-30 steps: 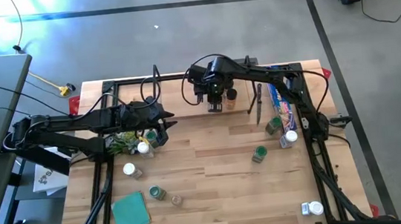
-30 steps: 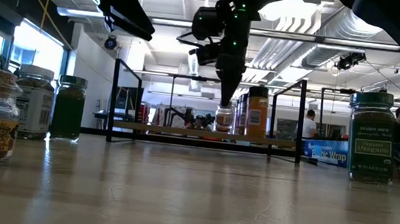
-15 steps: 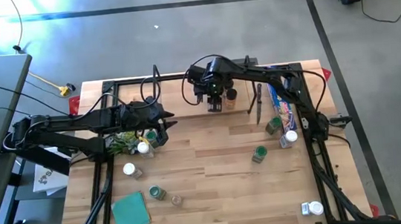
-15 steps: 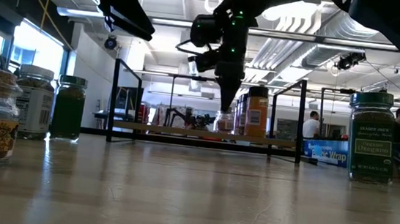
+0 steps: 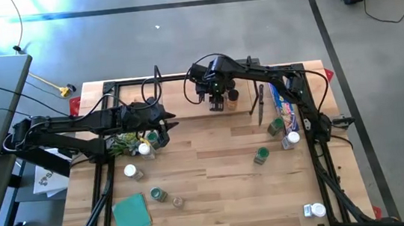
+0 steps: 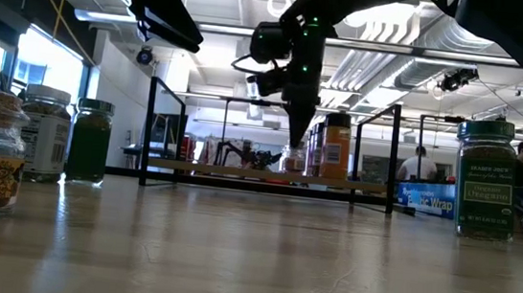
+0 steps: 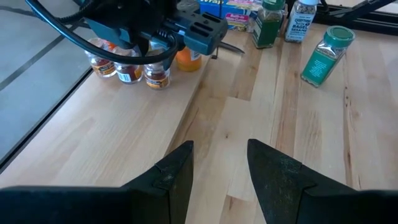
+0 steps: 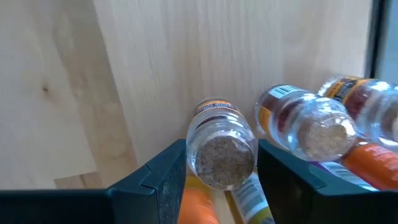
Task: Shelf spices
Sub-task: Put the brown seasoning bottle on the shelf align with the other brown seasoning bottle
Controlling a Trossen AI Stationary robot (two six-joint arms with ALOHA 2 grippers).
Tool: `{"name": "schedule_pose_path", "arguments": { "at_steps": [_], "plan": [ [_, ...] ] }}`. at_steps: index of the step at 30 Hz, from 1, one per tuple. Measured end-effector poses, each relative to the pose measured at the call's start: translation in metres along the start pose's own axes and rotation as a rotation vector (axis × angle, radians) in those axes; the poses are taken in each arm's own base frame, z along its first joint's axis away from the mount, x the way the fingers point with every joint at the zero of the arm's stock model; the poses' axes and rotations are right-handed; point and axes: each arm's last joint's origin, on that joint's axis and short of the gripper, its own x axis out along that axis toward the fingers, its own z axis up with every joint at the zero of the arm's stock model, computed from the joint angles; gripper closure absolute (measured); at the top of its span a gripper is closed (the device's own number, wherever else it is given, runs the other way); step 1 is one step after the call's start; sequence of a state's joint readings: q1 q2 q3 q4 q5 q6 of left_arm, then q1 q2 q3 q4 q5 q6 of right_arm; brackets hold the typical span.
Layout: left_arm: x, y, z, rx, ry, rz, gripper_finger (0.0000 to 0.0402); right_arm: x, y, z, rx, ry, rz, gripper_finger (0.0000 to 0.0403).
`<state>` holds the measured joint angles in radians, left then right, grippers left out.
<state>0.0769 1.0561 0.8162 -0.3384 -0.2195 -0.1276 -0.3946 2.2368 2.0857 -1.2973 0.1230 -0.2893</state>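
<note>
The shelf (image 5: 185, 100) stands at the table's far edge, a light board between thin black end frames (image 6: 240, 172). Several spice jars (image 7: 130, 71) stand in a row on it. My right gripper (image 8: 221, 171) points down over the row, open. Its fingers stand close on either side of a clear jar (image 8: 221, 152) that stands upright on the board (image 6: 291, 159). My left gripper (image 7: 221, 162) hangs open above the table's left part, holding nothing. More jars (image 5: 260, 154) stand loose on the table. My right gripper comes at the jar from above, one finger (image 8: 168, 174) on each side of its upper end. The jar stands upright on the shelf board. I cannot tell whether the fingers touch its sides.
A long blue box (image 5: 283, 101) lies at the far right, with jars (image 5: 276, 126) beside it. A teal square (image 5: 131, 213) lies near left. Loose jars (image 5: 144, 148) stand at the left (image 5: 130, 169), under the left arm and near right (image 5: 314, 209). Bare wood lies mid-table.
The jar under my right gripper shows a little lower in the low view than a second ago and now stands on the shelf board. The gripper has stayed over it.
</note>
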Motion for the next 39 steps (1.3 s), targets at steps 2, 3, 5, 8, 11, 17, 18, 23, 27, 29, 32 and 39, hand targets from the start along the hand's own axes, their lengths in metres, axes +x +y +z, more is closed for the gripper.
{"name": "schedule_pose_path", "arguments": {
  "at_steps": [2,3,5,8,11,17,18,23,27,29,32,39],
  "plan": [
    [0.000,0.000,0.000,-0.001,0.000,0.000,0.0257,0.000,0.000,-0.001,0.000,0.008,-0.010,0.0221],
    [0.000,0.000,0.000,-0.002,0.000,0.000,0.0257,0.000,-0.001,-0.001,0.001,0.010,-0.009,0.0220],
    [0.000,0.000,0.000,-0.001,0.000,0.000,0.0257,0.000,-0.002,-0.002,0.004,0.011,-0.001,0.0215],
    [0.000,0.000,0.000,-0.002,0.000,0.000,0.0257,0.000,-0.001,-0.003,0.002,0.022,0.008,0.0195],
    [0.000,0.000,0.000,-0.010,0.000,0.000,0.0257,-0.001,-0.001,-0.003,0.002,0.019,0.009,0.0169],
    [0.000,0.000,0.000,-0.010,0.001,0.000,0.0257,-0.001,-0.001,-0.002,-0.006,0.017,0.009,0.0151],
    [0.000,0.000,0.000,-0.010,0.001,0.000,0.0257,-0.001,0.000,-0.002,-0.007,0.015,0.009,0.0151],
    [0.000,0.000,0.000,-0.010,0.000,0.000,0.0257,-0.001,-0.001,-0.001,-0.006,0.007,0.006,0.0151],
    [0.000,0.000,0.000,-0.018,0.000,0.000,0.0257,-0.003,-0.001,-0.001,-0.005,-0.003,0.004,0.0151],
    [0.000,0.000,0.000,-0.019,0.000,-0.001,0.0257,-0.007,-0.001,-0.001,0.000,-0.008,0.003,0.0151],
    [0.000,0.000,0.000,-0.019,0.000,-0.001,0.0257,-0.016,-0.003,0.001,0.003,-0.040,-0.003,0.0151],
    [0.000,0.000,0.000,-0.018,0.004,0.000,0.0257,-0.055,-0.007,0.004,0.005,-0.127,-0.026,0.0151]
  ]
}}
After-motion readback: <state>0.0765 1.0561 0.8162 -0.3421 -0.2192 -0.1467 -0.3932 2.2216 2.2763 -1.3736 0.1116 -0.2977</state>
